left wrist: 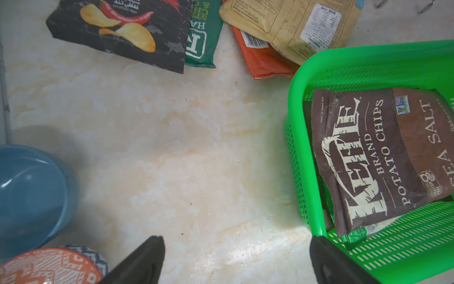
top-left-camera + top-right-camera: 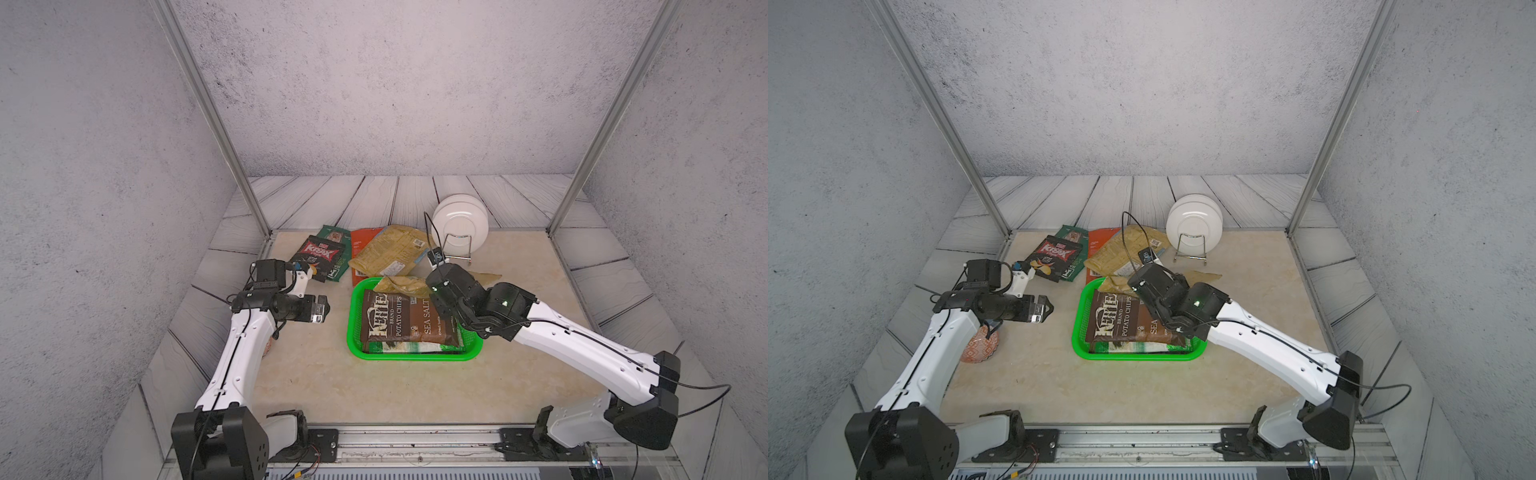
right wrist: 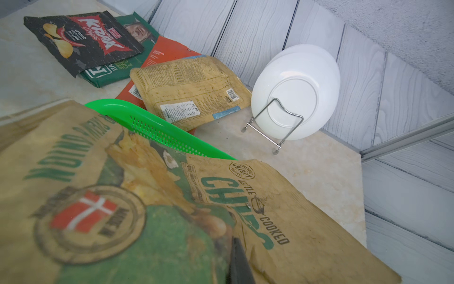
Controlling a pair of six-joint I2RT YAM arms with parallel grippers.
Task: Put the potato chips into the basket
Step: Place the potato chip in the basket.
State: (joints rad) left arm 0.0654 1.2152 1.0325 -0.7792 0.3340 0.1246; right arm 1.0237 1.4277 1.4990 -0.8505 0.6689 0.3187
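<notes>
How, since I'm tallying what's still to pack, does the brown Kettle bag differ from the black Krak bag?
Place: the brown Kettle bag lies inside the green basket; the black Krak bag lies on the table outside it. Look: the Kettle bag has cream lettering on brown; the Krak bag a red logo on black. Shared: both lie face up, each atop another bag: a green-white bag under the Kettle, a dark green bag under the Krak.

Green basket [image 2: 415,356], brown bag [image 2: 399,320], tan-green bag [image 3: 307,233]

You have seven crinkly chip bags [image 2: 399,320], one green mesh plastic basket [image 1: 368,52], two round white plates [image 3: 294,86], one blue bowl [image 1: 32,191], one orange-patterned bowl [image 2: 980,347].
</notes>
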